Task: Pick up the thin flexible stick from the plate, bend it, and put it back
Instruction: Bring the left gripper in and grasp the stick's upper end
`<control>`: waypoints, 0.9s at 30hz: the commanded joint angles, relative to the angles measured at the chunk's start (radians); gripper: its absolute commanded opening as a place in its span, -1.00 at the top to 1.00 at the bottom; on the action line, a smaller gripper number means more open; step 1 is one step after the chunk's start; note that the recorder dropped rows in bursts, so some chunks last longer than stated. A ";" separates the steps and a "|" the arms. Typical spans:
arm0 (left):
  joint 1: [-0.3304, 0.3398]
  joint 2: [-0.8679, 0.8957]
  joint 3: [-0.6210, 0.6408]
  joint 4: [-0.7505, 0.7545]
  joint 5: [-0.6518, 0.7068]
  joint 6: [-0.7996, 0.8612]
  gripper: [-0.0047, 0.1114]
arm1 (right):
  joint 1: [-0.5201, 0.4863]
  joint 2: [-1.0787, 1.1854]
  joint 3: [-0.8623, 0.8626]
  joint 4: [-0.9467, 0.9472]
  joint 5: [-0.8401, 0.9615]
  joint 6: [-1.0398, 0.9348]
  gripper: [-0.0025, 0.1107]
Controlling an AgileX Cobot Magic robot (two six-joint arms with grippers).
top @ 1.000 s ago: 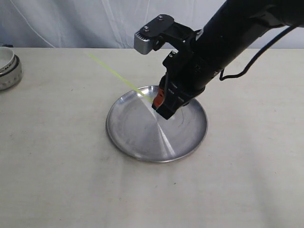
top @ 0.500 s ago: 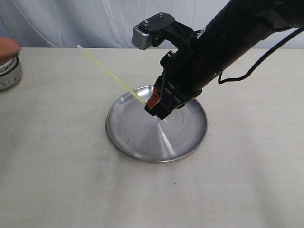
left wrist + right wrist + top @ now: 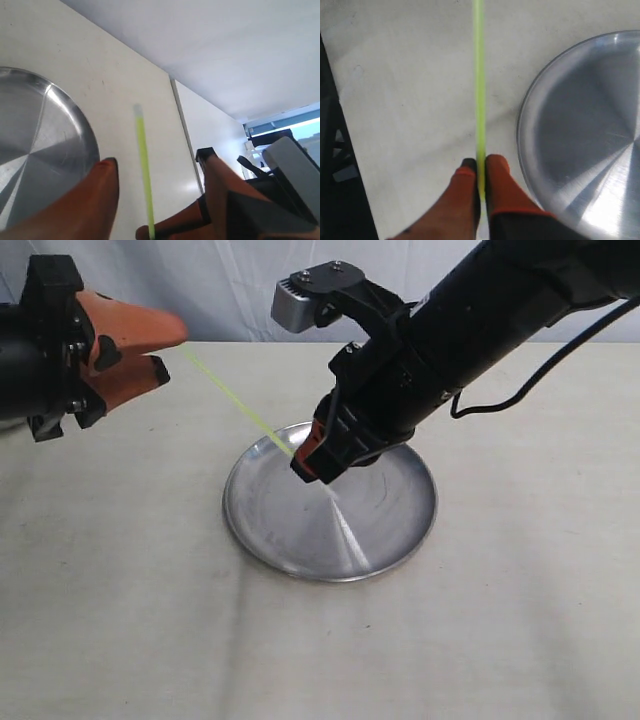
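Exterior view: right gripper (image 3: 305, 462) is clamped on the near-right end of the thin flexible stick (image 3: 240, 402), fingertips above the far-left part of the plate (image 3: 300, 574). Stick is off the plate, in the air, straight with no kink. Its long axis runs diagonally from the held end up toward the far left, and the free end points at the left gripper (image 3: 172, 350). Left gripper sits at the far left above the table (image 3: 120, 630), orange fingers spread apart, with the stick's free tip right at the mouth between them; cannot tell if it touches. Plate lies flat on the table with nothing on it. Left wrist view: the stick shows as one straight neon line between the two spread orange fingers (image 3: 100, 185), over bare table, just beside the plate's rim. Its tip is blurred and no finger is seen pressing on it. Right wrist view: two orange fingers (image 3: 502, 192) are pinched together on the stick, which runs straight away from them over the table and out of frame. It passes beside the plate rim, not over the plate.
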 commanded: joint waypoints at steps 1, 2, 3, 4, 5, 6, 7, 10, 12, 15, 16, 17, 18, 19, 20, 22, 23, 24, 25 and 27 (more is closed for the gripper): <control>-0.005 0.042 -0.008 -0.027 0.023 0.046 0.04 | 0.001 -0.009 0.003 0.035 0.002 -0.007 0.97; -0.005 0.050 -0.008 -0.027 0.023 0.069 0.04 | 0.008 -0.009 0.003 0.036 0.002 -0.007 0.97; -0.005 0.052 -0.008 -0.027 0.023 0.086 0.04 | 0.013 -0.009 0.003 0.036 0.002 -0.007 0.97; -0.005 0.058 -0.008 -0.027 0.023 0.099 0.05 | 0.023 -0.009 0.003 0.034 0.002 -0.007 0.97; -0.005 0.061 -0.010 -0.027 0.025 0.102 0.07 | 0.034 -0.009 0.003 0.032 0.002 -0.007 0.97; -0.005 0.064 -0.010 -0.027 0.025 0.105 0.11 | 0.044 -0.009 0.003 0.032 0.002 -0.007 0.97; -0.005 0.066 -0.010 -0.027 0.025 0.105 0.17 | 0.051 -0.009 0.003 0.032 -0.002 -0.007 0.97; -0.005 0.072 -0.010 -0.027 0.028 0.105 0.51 | 0.068 -0.009 0.003 0.034 -0.018 -0.007 0.97; -0.005 0.072 -0.010 -0.027 0.028 0.105 0.78 | 0.068 -0.009 0.003 0.041 -0.022 -0.007 0.97; -0.005 0.072 -0.010 -0.027 0.030 0.115 0.91 | 0.068 -0.009 0.003 0.041 -0.022 -0.007 0.97; -0.005 0.072 -0.010 -0.027 0.030 0.121 0.91 | 0.068 -0.009 0.003 0.041 -0.022 -0.007 0.97; -0.005 0.072 -0.010 -0.027 0.030 0.121 0.91 | 0.068 -0.009 0.003 0.044 -0.024 -0.001 0.97; -0.005 0.072 -0.010 -0.027 0.030 0.121 0.91 | 0.068 -0.009 0.003 0.045 -0.032 0.011 0.97; -0.005 0.072 -0.010 -0.027 0.030 0.124 0.91 | 0.068 -0.009 0.003 0.045 -0.040 0.030 0.97; -0.005 0.072 -0.010 -0.027 0.030 0.124 0.91 | 0.068 -0.009 0.003 0.042 -0.041 0.046 0.97; -0.005 0.072 -0.010 -0.027 0.035 0.124 0.91 | 0.068 -0.009 0.003 0.042 -0.045 0.046 0.94; -0.005 0.072 -0.010 -0.027 0.043 0.124 0.91 | 0.068 -0.009 0.003 0.042 -0.045 0.046 0.87; -0.005 0.072 -0.010 -0.027 0.047 0.124 0.91 | 0.068 -0.009 0.003 0.042 -0.048 0.046 0.75; -0.005 0.072 -0.010 -0.027 0.047 0.124 0.91 | 0.068 -0.009 0.003 0.044 -0.049 0.046 0.63; -0.005 0.072 -0.010 -0.027 0.047 0.124 0.91 | 0.068 -0.009 0.003 0.047 -0.058 0.046 0.25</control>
